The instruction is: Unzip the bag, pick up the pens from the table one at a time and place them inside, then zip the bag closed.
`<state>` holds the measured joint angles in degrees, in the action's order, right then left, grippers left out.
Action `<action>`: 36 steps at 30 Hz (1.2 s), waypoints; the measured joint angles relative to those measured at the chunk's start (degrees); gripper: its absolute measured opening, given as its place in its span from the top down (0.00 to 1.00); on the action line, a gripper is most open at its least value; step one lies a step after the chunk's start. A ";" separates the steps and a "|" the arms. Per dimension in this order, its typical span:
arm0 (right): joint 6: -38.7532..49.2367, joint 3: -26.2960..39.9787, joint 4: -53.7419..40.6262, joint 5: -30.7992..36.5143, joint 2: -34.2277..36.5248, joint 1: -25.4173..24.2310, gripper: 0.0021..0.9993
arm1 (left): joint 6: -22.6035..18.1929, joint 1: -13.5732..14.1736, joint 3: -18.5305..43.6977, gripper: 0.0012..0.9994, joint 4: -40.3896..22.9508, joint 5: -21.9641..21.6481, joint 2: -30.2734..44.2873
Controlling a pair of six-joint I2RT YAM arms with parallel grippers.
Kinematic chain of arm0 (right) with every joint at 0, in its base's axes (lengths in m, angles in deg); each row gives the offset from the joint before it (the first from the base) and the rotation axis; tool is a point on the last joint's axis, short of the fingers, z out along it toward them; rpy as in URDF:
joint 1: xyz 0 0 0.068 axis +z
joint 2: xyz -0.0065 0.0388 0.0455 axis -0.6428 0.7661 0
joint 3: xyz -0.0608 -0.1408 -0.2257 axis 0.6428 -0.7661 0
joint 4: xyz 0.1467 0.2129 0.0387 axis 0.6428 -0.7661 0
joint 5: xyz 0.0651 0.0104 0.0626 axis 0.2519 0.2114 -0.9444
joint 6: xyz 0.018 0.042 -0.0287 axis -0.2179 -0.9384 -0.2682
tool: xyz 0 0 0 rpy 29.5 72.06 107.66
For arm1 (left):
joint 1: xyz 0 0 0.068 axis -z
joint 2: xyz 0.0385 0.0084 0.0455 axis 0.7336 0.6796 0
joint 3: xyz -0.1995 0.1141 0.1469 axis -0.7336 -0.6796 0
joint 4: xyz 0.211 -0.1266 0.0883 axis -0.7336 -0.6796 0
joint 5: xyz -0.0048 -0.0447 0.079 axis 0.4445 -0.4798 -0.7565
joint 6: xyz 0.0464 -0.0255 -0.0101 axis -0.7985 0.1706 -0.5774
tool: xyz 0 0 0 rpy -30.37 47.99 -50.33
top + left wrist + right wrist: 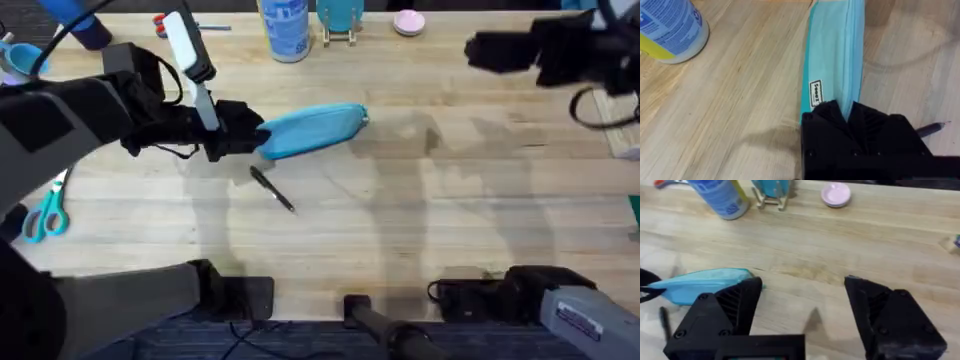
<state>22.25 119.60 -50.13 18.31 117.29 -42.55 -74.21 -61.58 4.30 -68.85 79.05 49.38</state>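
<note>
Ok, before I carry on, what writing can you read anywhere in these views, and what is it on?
Small black-and-white tag on the bag, left wrist view: print present, too blurred to quote with confidence.
Blue-and-white container: label print, unreadable.
Sticker on the right arm's base, overhead view: too small to read.
Nothing else legible.

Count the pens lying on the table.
1: a dark pen lies on the table just in front of the bag, near its left-tool end. Others may be hidden under the arms.

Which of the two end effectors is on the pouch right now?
The left end effector, closed on the turquoise pouch's end; the right end effector hangs open, away from it.
</note>
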 joint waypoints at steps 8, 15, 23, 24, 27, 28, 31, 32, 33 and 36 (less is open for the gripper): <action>7.38 12.87 -3.22 -8.03 13.84 -0.36 0.00 | 0.02 0.00 0.00 0.96 0.00 0.00 0.00; 20.46 19.28 -10.02 -9.42 21.11 -0.36 0.00 | 0.01 0.00 0.00 0.96 0.00 0.00 0.00; 31.75 19.36 -10.57 -3.90 22.83 -0.36 0.00 | 0.02 0.00 0.00 0.96 -0.02 0.00 0.00; 32.24 19.36 -10.59 -3.70 22.83 -0.36 0.00 | 0.02 0.00 0.00 0.96 -0.02 0.00 0.00; 33.69 19.36 -10.37 -4.27 22.83 -0.67 0.00 | 0.02 0.00 0.00 0.96 -0.02 0.00 0.00; 34.29 19.36 -10.39 -5.27 22.90 -1.06 0.00 | 0.02 0.00 0.00 0.96 -0.02 0.00 0.00; 35.37 19.45 -10.37 -9.96 23.97 -3.61 0.00 | 0.00 0.00 0.00 0.96 -0.02 0.00 0.00; 35.62 19.47 -10.29 -12.43 24.74 -5.04 0.00 | 0.00 0.00 0.00 0.96 -0.02 0.00 0.00; 35.80 19.47 -10.29 -14.79 25.54 -6.36 0.00 | 0.00 0.00 0.00 0.96 -0.02 0.00 0.00; 36.03 19.47 -10.24 -23.25 28.71 -10.77 0.00 | 0.02 0.00 0.00 0.96 -0.02 0.00 0.00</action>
<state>58.28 139.07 -60.37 -4.94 146.00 -53.32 -74.19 -61.58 4.30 -68.87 79.05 49.38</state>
